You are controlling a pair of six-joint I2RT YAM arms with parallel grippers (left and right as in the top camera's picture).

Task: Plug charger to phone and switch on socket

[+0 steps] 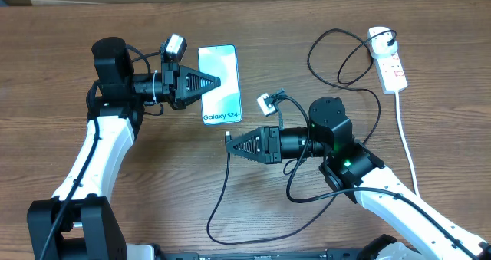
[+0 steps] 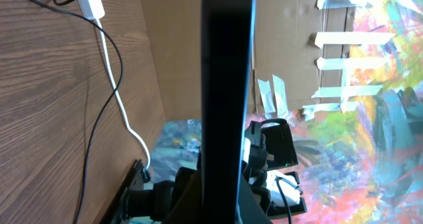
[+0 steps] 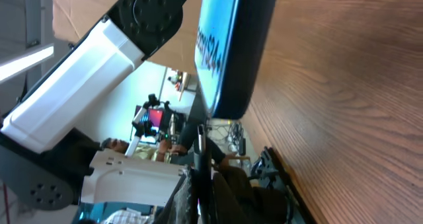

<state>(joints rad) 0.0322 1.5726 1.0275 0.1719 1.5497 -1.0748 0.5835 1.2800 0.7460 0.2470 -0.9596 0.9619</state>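
Between phone [image 1: 219, 84] and socket [image 1: 390, 59], looped charger cable [image 1: 311, 58].

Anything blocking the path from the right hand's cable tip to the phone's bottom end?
Nothing visible: bare wooden table separates the right hand, shut on the thin black charger cable, from the lower end of the slim blue-screened phone; the left hand grips its side.

Just ahead of the right claw [image 1: 229, 139] is a little bare table [image 1: 184, 153], then the phone [image 1: 222, 80]. The left claw [image 1: 217, 81] blocks the phone's far side. The charger cable [image 1: 228, 168] trails below the right claw.
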